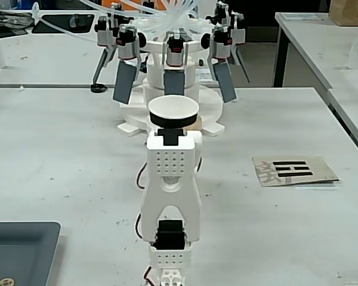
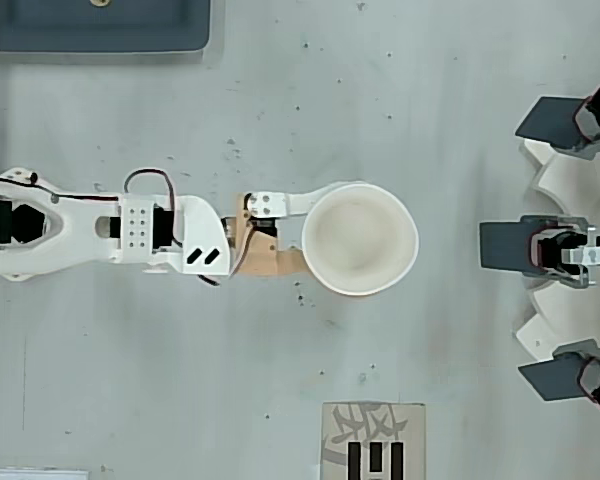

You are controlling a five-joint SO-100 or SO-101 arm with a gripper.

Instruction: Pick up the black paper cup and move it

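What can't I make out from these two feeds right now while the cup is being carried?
- Pincer grip: in the overhead view the black paper cup covers the fingertips; in the fixed view the arm blocks them.
- Cup's underside and whether it clears the table: hidden in both views.
- Grey tray: cut off by the frame edge in the fixed view.
- Printed card: cropped at the overhead view's bottom edge.

The speckled white desk [image 2: 400, 90] carries a dark tray [image 2: 95, 25] upper left and a printed card [image 2: 373, 440] at bottom.
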